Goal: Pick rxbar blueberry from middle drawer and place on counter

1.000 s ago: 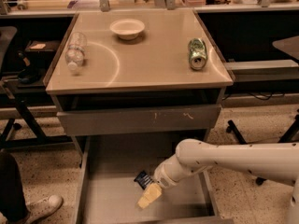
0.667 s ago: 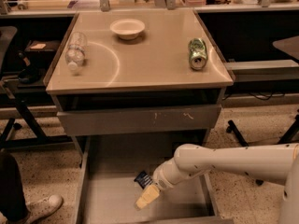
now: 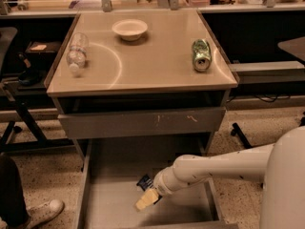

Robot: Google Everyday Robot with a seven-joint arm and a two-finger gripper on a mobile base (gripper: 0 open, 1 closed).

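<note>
arm (image 3: pixel 214 168): over 1 s its bend has sunk lower and drifted slightly left | gripper (image 3: pixel 147 200): in the middle drawer (image 3: pixel 116 163), edged a little left, now just below the rxbar blueberry (image 3: pixel 144 182) | rxbar blueberry: shift too slight to tell

White rounded arm (image 3: pixel 219 167), pale-yellow end effector (image 3: pixel 147 200) over the middle drawer (image 3: pixel 114 159).
</note>
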